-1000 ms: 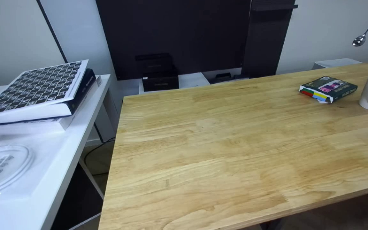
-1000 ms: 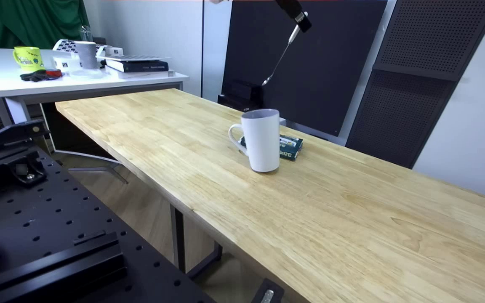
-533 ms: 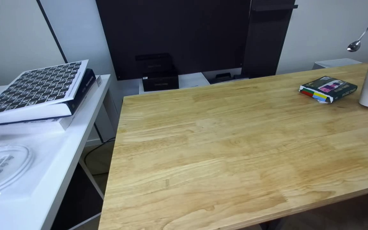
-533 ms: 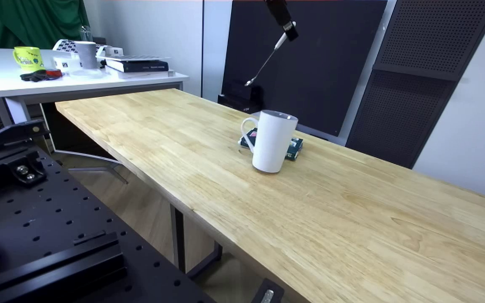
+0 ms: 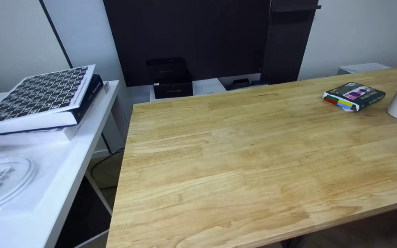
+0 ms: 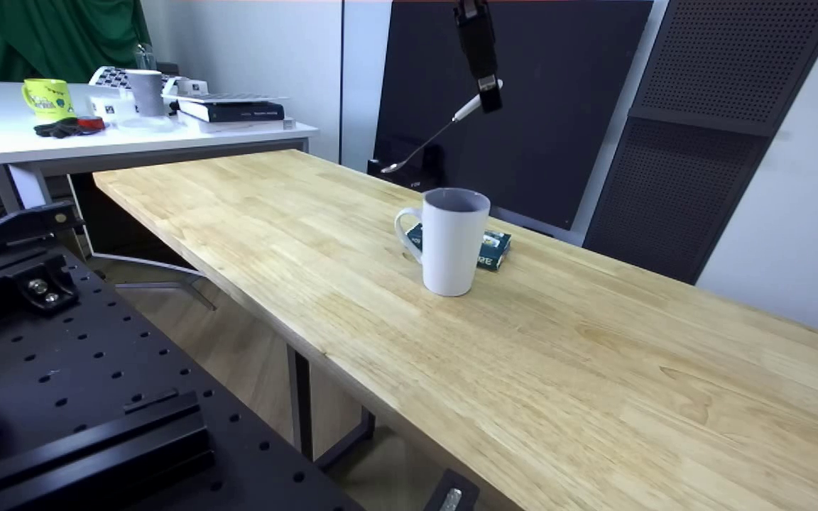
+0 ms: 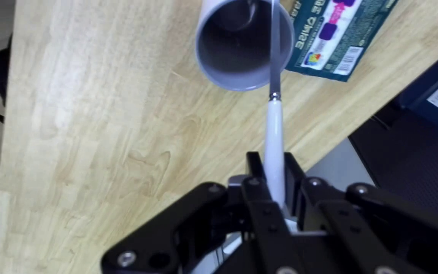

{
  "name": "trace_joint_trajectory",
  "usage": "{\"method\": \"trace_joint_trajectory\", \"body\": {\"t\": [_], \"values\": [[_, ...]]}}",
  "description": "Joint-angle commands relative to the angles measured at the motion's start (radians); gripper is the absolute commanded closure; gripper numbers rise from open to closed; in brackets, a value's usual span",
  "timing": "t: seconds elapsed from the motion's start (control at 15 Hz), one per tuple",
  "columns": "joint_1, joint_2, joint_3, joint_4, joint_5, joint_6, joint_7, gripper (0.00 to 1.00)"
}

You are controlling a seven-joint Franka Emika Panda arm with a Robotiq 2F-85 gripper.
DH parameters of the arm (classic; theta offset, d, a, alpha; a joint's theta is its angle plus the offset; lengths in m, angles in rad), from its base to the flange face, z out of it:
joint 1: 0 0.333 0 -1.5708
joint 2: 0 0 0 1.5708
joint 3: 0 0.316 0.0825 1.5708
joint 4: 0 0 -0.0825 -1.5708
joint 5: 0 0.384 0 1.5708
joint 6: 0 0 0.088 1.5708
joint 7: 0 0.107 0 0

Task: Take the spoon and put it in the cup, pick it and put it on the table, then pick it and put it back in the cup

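Two views with spoon [image 7: 275, 118], three with cup [image 6: 450, 245]

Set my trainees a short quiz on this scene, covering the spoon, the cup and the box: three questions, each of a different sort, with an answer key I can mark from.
1. Short answer: Which part of the spoon does the gripper hold?

2. Multiple choice: What is the main colour of the flat box near the cup?
A. Orange
B. Dark green
C. White

3. True or false: The spoon is standing in the cup.

Key
1. Its white handle, as the wrist view shows.
2. B.
3. False; an exterior view shows the spoon's bowl outside the cup.
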Motion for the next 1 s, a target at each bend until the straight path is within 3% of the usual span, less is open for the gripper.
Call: {"method": "trace_joint_trajectory", "body": {"t": [0.0,0.33,0.73,0.93], "values": [[-0.032,-0.105,-0.035,-0.080,0.176,-0.062,-0.215,0.96],[-0.085,-0.095,-0.053,-0.070,0.356,-0.117,-0.378,0.96],[-0.087,0.068,-0.056,0.030,0.573,-0.108,-0.467,0.96],[-0.084,0.178,-0.072,0.103,0.628,-0.131,-0.485,0.96]]}}
